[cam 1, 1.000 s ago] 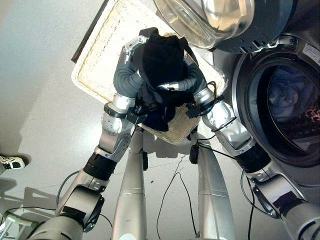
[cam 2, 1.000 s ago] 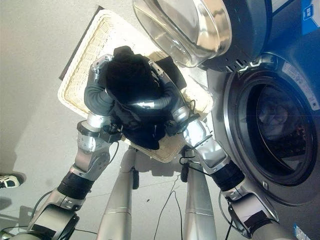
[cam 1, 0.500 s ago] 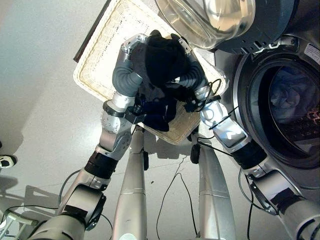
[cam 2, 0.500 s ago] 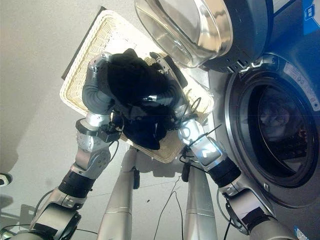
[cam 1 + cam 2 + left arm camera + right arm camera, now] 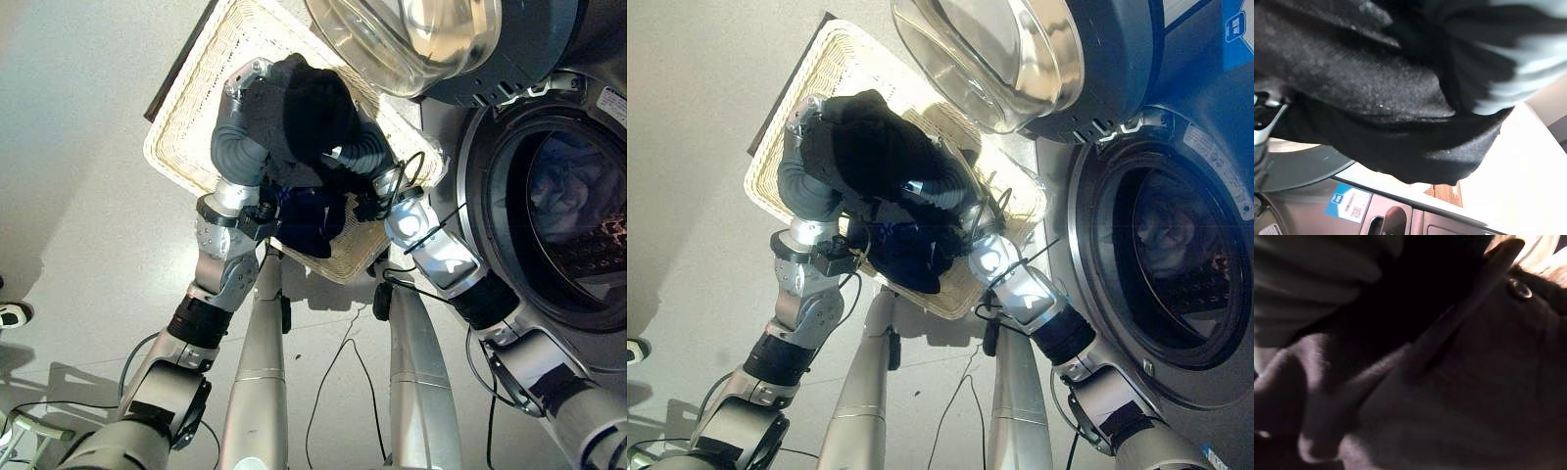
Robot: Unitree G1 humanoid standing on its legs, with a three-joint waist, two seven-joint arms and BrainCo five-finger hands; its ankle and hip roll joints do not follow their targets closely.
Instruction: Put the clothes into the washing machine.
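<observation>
A bundled black garment [image 5: 306,110] hangs above the wicker basket [image 5: 172,163], clasped between my two hands. My left hand [image 5: 241,80] is pressed against its far left side and sinks into the cloth. My right hand [image 5: 341,155] grips its near right side, with a silver finger curled across the fabric. In both wrist views the black cloth [image 5: 1366,98] drapes close over the hand [image 5: 1459,382]. The washing machine drum [image 5: 573,211] stands open at the right, with pale blue laundry [image 5: 560,186] inside.
More dark clothes [image 5: 312,223] lie at the basket's near end. The machine's glass door [image 5: 411,39] is swung open above the basket's far right corner. A dark board [image 5: 182,63] edges the basket's far left. A person's shoe [image 5: 10,315] shows at the left.
Both hands have kept the black bundle nearly in place over the basket. My right hand has turned beneath it. The shoe at the left has drawn back.
</observation>
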